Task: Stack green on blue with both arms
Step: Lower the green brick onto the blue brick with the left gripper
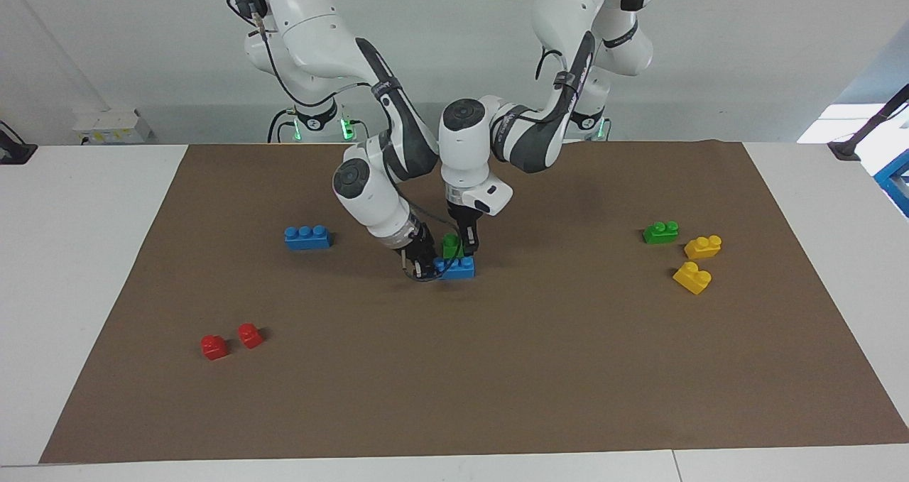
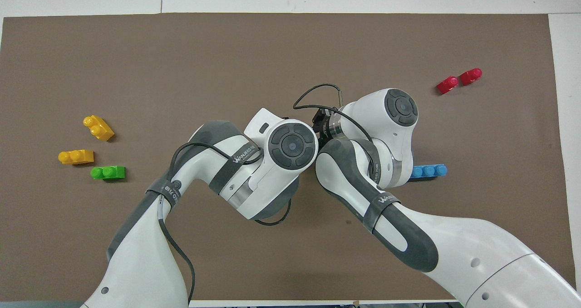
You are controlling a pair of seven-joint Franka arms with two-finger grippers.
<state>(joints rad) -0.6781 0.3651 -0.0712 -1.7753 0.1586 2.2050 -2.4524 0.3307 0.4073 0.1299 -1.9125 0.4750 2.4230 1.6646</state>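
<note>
At the middle of the brown mat (image 1: 497,368) covering the tabletop (image 1: 85,269), both arms meet over one blue brick (image 1: 460,269), which serves as the landmark. Only the facing view shows this meeting; from overhead the white wrist housings cover that blue brick, the green brick on it, the left tool and part of the right tool.

The facing view has the left tool (image 1: 463,244) pointing straight down, clamped on the green brick (image 1: 449,245), which sits on top of the blue brick. The right tool (image 1: 420,263) comes in slantwise at the blue brick's end toward the right arm's side, its fingers pinched on that end. Whether the green brick is fully pressed onto the studs cannot be made out.

A second blue brick (image 1: 307,237) lies flat, well apart from the landmark toward the right arm's end; overhead, part of it (image 2: 429,170) is cut off by the right arm's forearm. Toward the left arm's end, well apart from the landmark, lie a spare green brick (image 1: 660,232) and two yellow bricks (image 1: 702,246) close together. Two red bricks (image 1: 231,341) sit farther from the robots than the landmark, toward the right arm's end, and show whole in both views.
</note>
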